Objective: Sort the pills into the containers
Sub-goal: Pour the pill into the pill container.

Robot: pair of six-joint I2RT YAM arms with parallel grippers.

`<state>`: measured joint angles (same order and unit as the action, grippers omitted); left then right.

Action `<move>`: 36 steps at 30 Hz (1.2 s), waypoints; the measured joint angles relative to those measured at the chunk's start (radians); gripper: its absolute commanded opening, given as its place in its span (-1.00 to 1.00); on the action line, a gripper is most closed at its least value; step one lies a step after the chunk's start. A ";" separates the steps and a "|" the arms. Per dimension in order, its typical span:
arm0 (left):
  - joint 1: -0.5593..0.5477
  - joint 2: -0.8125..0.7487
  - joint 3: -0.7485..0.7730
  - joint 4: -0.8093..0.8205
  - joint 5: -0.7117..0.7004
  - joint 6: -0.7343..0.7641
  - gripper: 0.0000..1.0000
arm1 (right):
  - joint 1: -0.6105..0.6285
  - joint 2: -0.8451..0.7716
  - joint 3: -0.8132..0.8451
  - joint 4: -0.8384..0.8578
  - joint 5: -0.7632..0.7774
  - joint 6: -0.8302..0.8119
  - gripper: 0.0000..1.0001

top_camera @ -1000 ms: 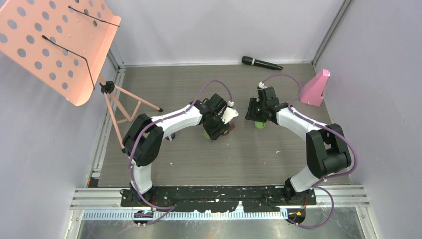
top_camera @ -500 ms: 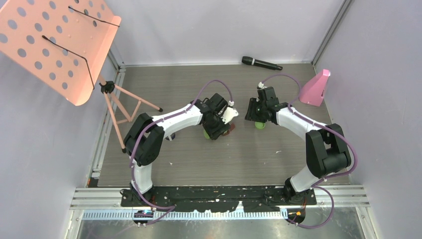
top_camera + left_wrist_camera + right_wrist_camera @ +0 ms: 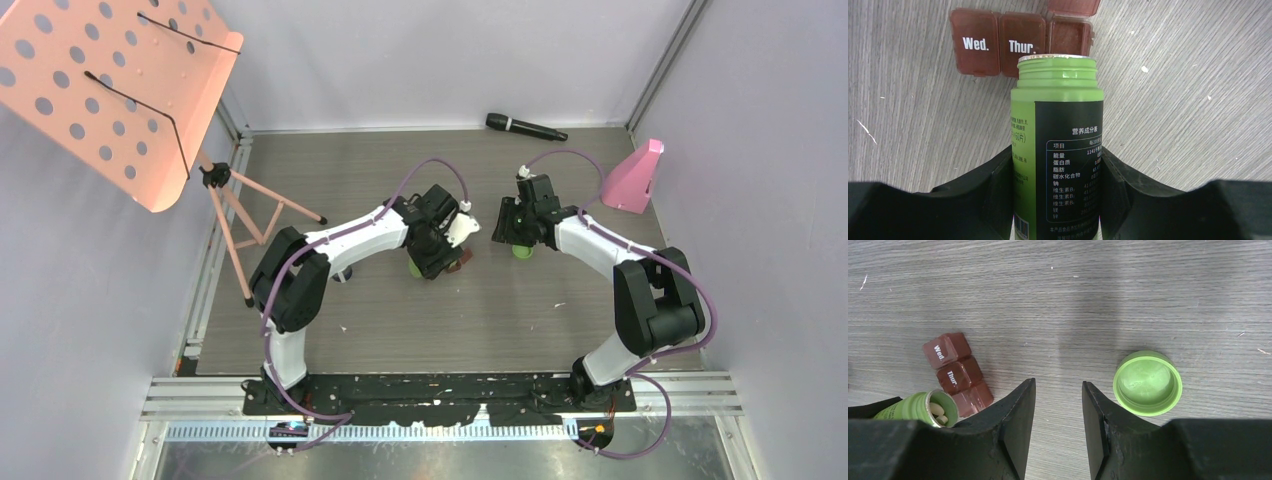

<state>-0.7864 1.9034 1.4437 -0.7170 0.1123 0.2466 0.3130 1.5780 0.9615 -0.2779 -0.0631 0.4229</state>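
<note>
Top cam: high at near edge, looks down on whole table (image 3: 480,320). Wrist cams close, facing down; both share pill case (image 3: 1020,42) & green bottle (image 3: 1058,125).

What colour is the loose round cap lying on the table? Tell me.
Light green. The round plastic cap, lying open side up, shows best in the right wrist view.

Pale lilac walls (image 3: 450,60) close in a grey wood-grain table (image 3: 400,320) on three sides; metal rails (image 3: 450,395) run along its near edge. A salmon perforated music stand (image 3: 110,90) rises at the left. A black microphone (image 3: 525,127) lies by the back wall, a pink wedge-shaped object (image 3: 632,178) near the right wall.
</note>
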 measured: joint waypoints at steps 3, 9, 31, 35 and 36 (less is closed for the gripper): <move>0.000 0.004 0.003 -0.009 0.000 0.000 -1.00 | 0.000 0.000 0.000 0.000 0.000 0.000 -0.08; -0.004 0.008 0.017 -0.024 0.000 -0.003 -1.00 | 0.000 0.000 0.000 0.000 0.000 0.002 -0.08; -0.008 0.041 0.056 -0.071 -0.007 -0.011 -1.00 | 0.000 0.000 0.000 0.000 0.000 0.002 -0.08; -0.010 0.050 0.077 -0.080 -0.007 -0.014 -1.00 | 0.000 0.000 0.000 0.000 0.000 0.002 -0.08; -0.011 0.051 0.080 -0.080 -0.006 -0.015 -1.00 | 0.000 0.000 0.000 0.000 0.000 0.002 -0.08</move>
<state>-0.7975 1.9545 1.5242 -0.7971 0.1059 0.2314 0.3130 1.5780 0.9615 -0.2779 -0.0631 0.4252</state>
